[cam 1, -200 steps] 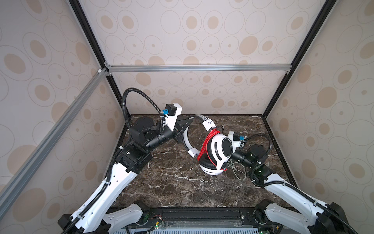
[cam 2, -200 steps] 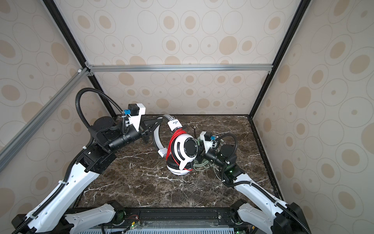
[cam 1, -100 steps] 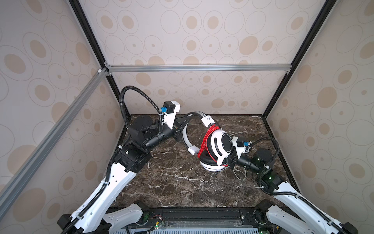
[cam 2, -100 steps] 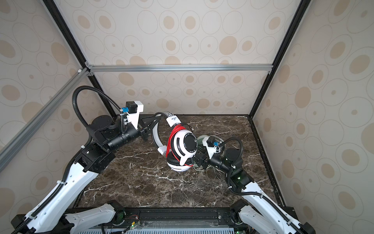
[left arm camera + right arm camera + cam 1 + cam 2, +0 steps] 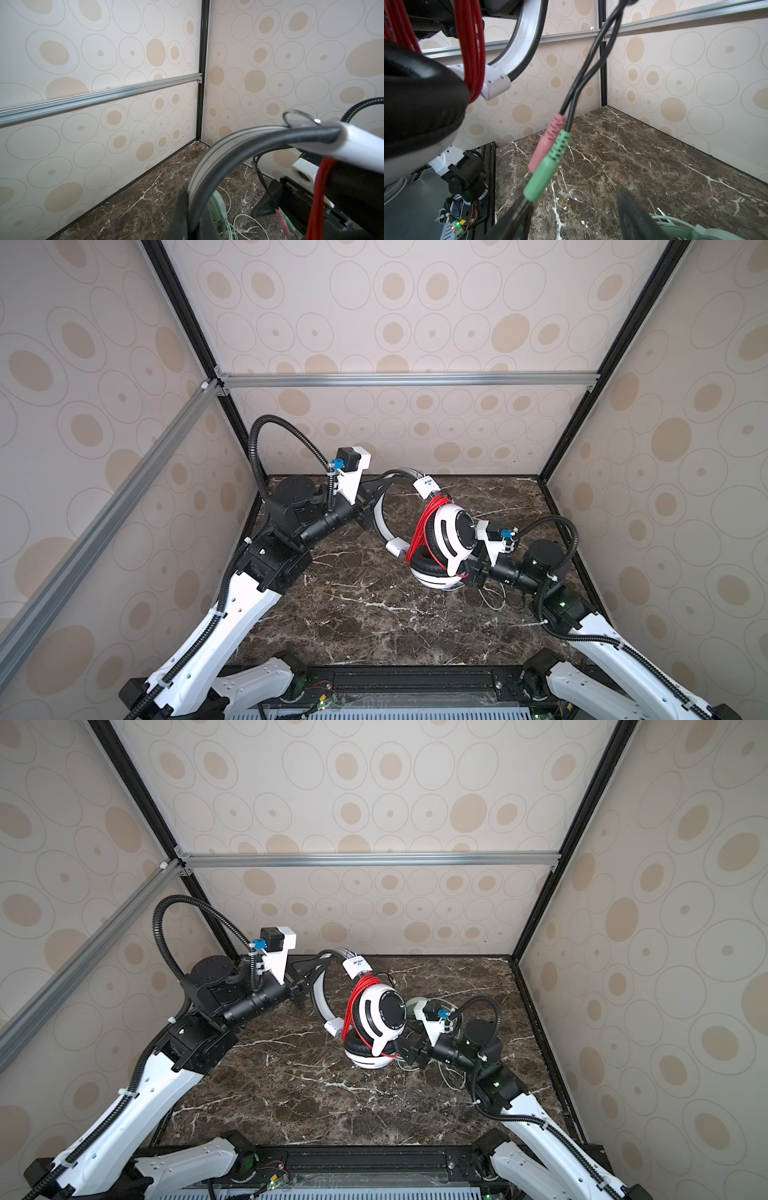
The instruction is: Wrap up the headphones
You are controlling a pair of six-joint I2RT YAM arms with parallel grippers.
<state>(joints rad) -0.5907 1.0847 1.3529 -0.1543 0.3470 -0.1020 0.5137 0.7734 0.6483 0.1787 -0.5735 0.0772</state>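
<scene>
Very little writing can be made out. The white headphones have a white block where the headband meets the upper ear cup. Small dark print stands on the block in two short lines. In a top view the upper line seems to read "JIN DUN". The lower line is too small to read. In both top views the print is only a dark smudge at a glance. The black disc on the outside of the upper ear cup has fine pale lettering running round its rim. This lettering shows in both top views but is too small to read.
</scene>
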